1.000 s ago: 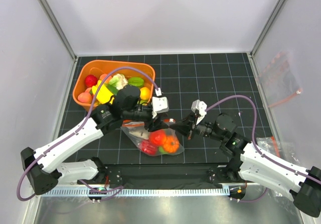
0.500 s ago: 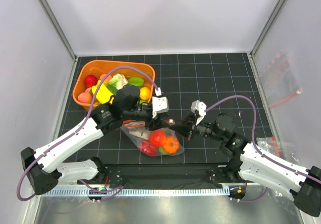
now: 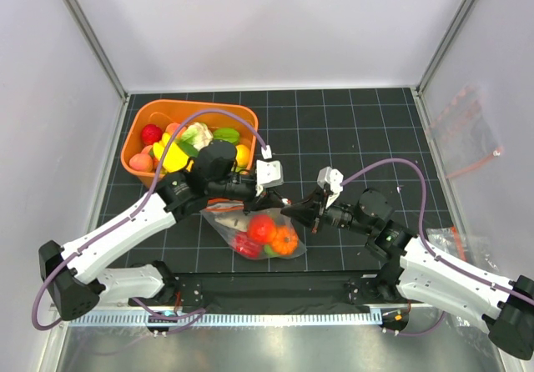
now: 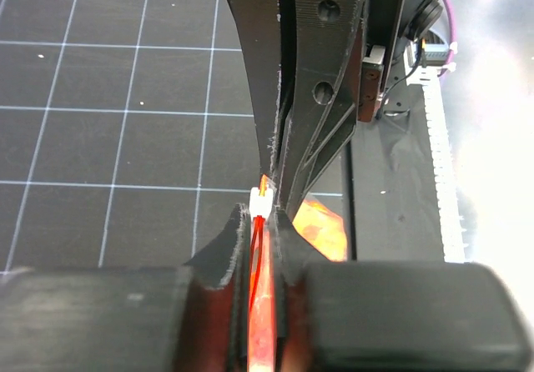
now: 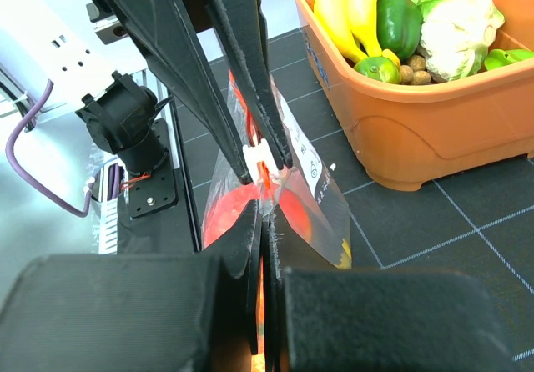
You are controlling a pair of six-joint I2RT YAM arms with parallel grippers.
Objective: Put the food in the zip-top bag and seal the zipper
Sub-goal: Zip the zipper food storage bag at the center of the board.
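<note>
We see left gripper (image 4: 260, 232) and right gripper (image 5: 265, 226) both clamped on the thin red-orange zipper (image 4: 259, 305) beside its white tab (image 4: 259, 203); the crinkly bag (image 3: 227, 224) of glossy food (image 3: 272, 233) lies near the mat's (image 3: 359, 130) front edge.

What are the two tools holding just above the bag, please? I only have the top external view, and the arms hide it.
Observer: In the left wrist view, the left tool is shut on the red-orange zipper.
Operator: And the right one?
Observer: The right tool is pinched on the same strip, its tips almost meeting the left's.
Operator: Where is the slider?
Observer: The white tab sits between the left tool's fingertips in the right wrist view.
</note>
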